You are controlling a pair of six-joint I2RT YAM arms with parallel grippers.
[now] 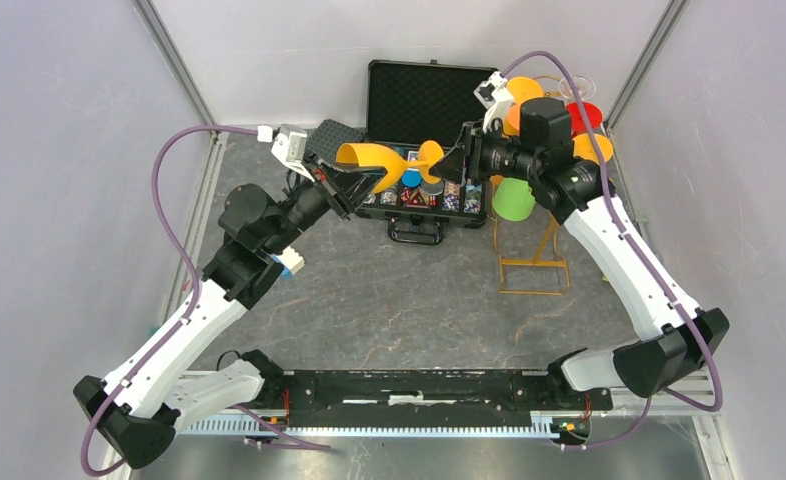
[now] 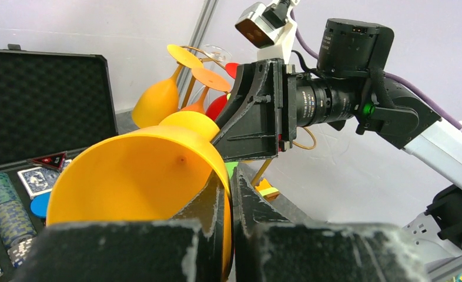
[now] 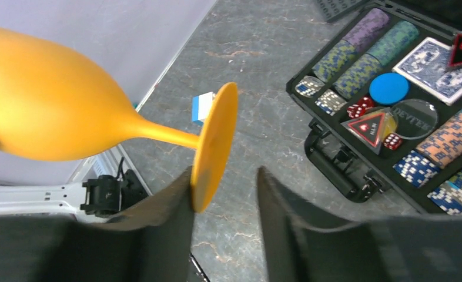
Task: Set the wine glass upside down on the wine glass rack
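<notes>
I have the wine glass (image 1: 367,158), a yellow-orange one, lying on its side in the air above the open poker chip case (image 1: 419,100), in the upper middle of the top view. The left gripper (image 1: 364,183) is clamped on it: in the left wrist view its two fingers (image 2: 208,205) pinch the wall of the bowl (image 2: 140,170) at the rim, one inside and one outside.

The right gripper (image 1: 447,160) meets the glass from the other end. In the right wrist view its jaws stand apart with the round foot (image 3: 216,147) between them. The foot's lower edge touches the finger on the left of the frame (image 3: 170,205), and a clear gap separates it from the other finger, so I read this gripper (image 3: 224,176) as parted and not clamping.

The wine glass rack (image 1: 535,262) stands on the table (image 1: 369,300) right of centre in the top view, just beside the case. An orange glass (image 1: 522,95), a red glass (image 1: 584,115) and a green glass (image 1: 514,198) hang on it.
</notes>
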